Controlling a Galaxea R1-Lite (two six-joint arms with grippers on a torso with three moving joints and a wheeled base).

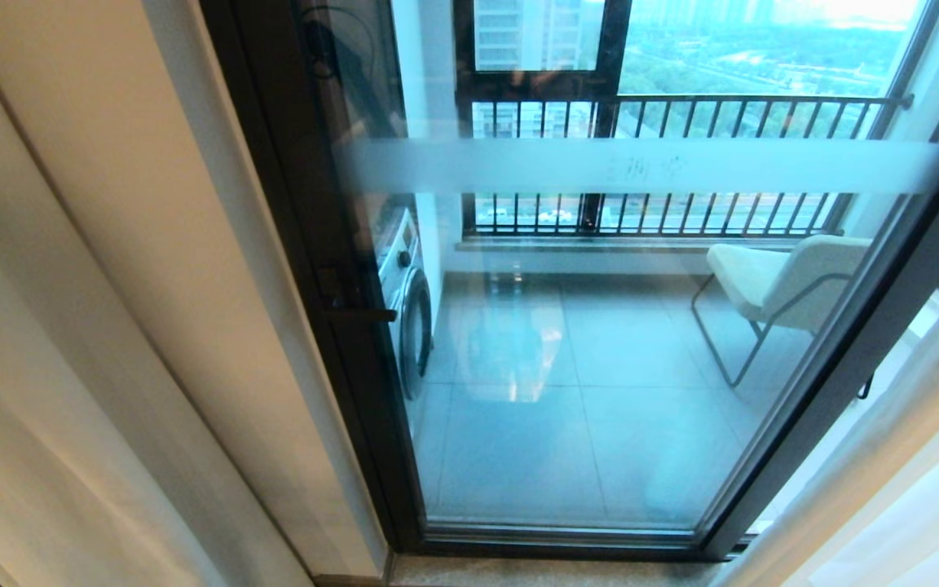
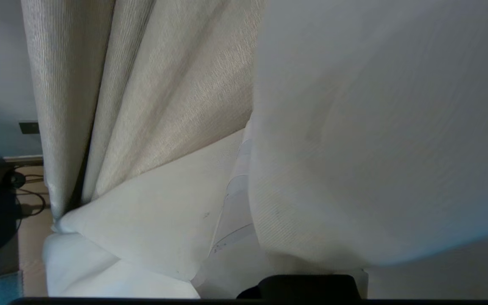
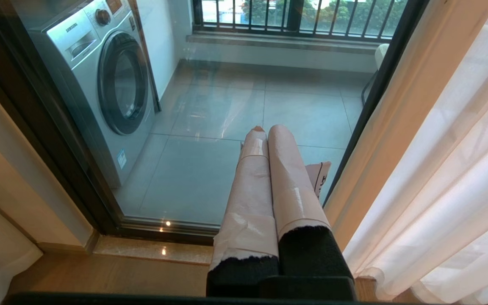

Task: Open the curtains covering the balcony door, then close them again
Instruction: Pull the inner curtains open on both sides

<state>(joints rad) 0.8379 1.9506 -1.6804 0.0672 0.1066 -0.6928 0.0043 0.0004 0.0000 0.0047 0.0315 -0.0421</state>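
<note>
The balcony door (image 1: 600,367) stands uncovered, its glass crossed by a frosted band (image 1: 641,167) inside a dark frame (image 1: 306,244). A sheer white curtain (image 1: 910,489) hangs at the door's right edge and shows again in the right wrist view (image 3: 447,190). In the left wrist view, sheer curtain fabric (image 2: 375,127) is draped over my left gripper (image 2: 248,144). One taped finger (image 2: 235,203) shows beside the fold and the other is hidden under it. The gripper is shut on the cloth. My right gripper (image 3: 267,129) is shut and empty, pointing at the door's lower glass.
A thicker beige drape (image 2: 163,84) hangs beside the sheer fabric. Behind the glass stand a washing machine (image 3: 112,84), a pale chair (image 1: 787,277) and a black railing (image 1: 681,114). A stone sill (image 3: 155,250) runs along the door. Cables (image 2: 28,190) lie on the floor.
</note>
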